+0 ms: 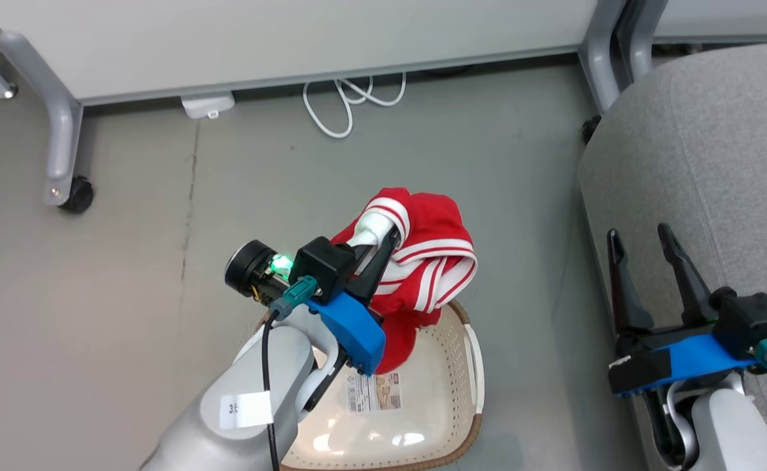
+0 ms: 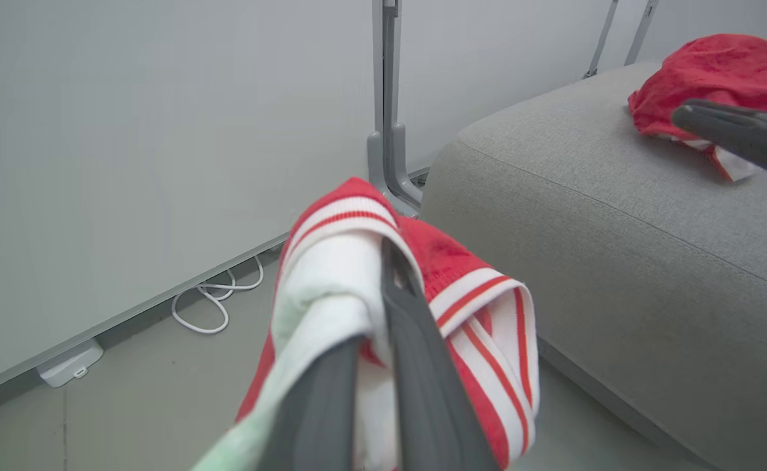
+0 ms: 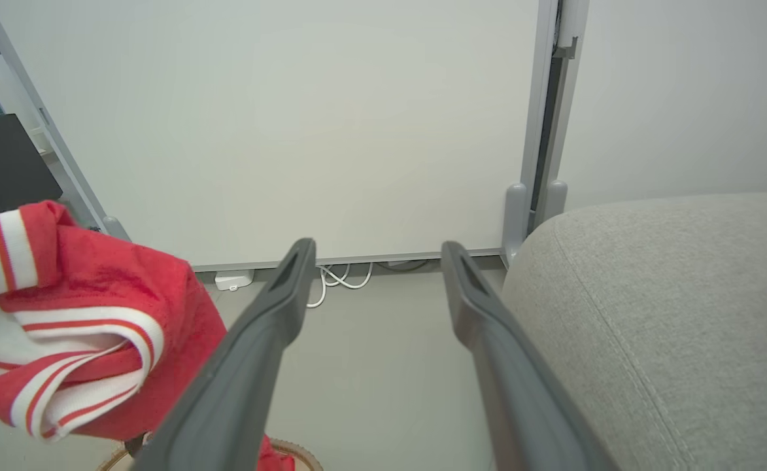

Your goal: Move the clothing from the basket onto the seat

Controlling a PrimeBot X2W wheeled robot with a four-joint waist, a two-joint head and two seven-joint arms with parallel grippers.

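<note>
Pinching the jersey (image 1: pixel 435 222) at its bunched striped trim, your left gripper (image 1: pixel 390 239) holds soft, light cloth that may slip; your right gripper (image 1: pixel 638 234) stands wide, empty.

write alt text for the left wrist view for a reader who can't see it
The left end effector, shut on a red jersey with white striped trim, holds it up above the grey floor. To the right stands a grey sofa with a second red garment lying on its top; a white panel wall is behind.
</note>
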